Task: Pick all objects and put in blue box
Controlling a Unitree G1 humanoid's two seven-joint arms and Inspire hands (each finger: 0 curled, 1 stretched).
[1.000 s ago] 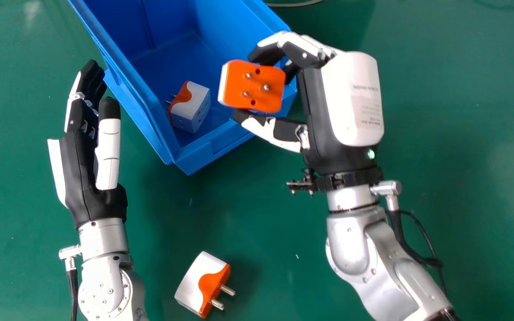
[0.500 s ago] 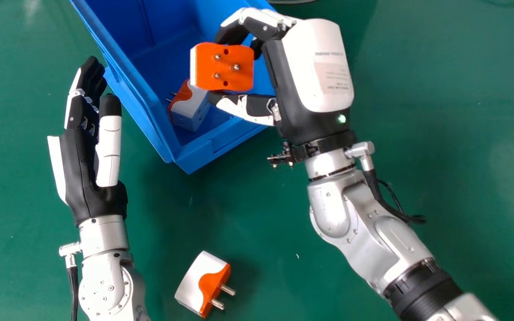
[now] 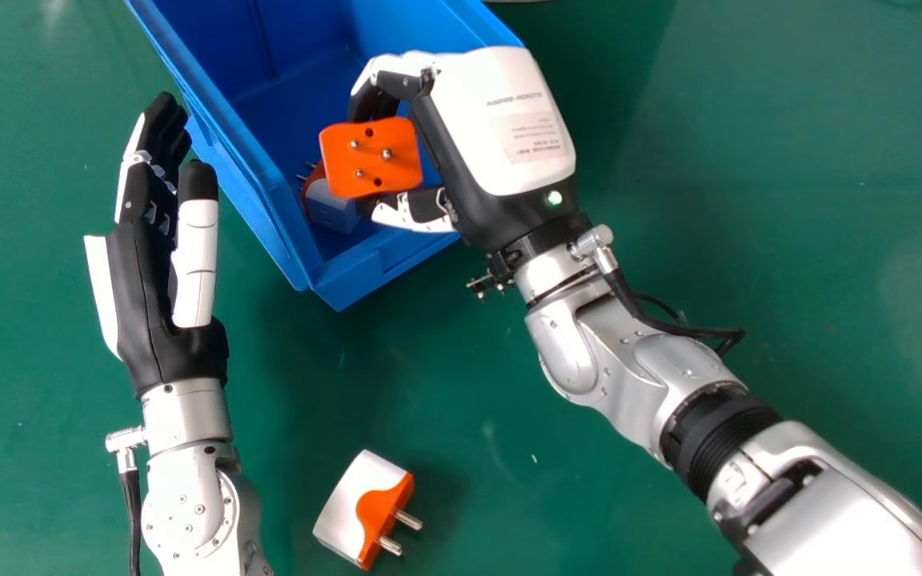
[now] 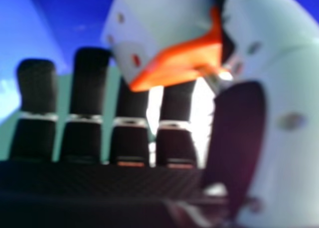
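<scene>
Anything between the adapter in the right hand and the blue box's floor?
Nothing visible bars the held adapter, though a second adapter inside the blue box, partly hidden behind the held one in the head view, may lie beneath.

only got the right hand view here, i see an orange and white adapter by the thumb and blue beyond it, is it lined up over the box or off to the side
Observer: In the head view, the held adapter in the right hand lines up over the opening of the blue box, toward the end nearer the robot. I can't judge how high above the bottom it is.

Operator: ok, anything in there i might drop it on

Observer: Yes, a second adapter is inside at that same end, partly hidden behind the held one from the head camera.
</scene>
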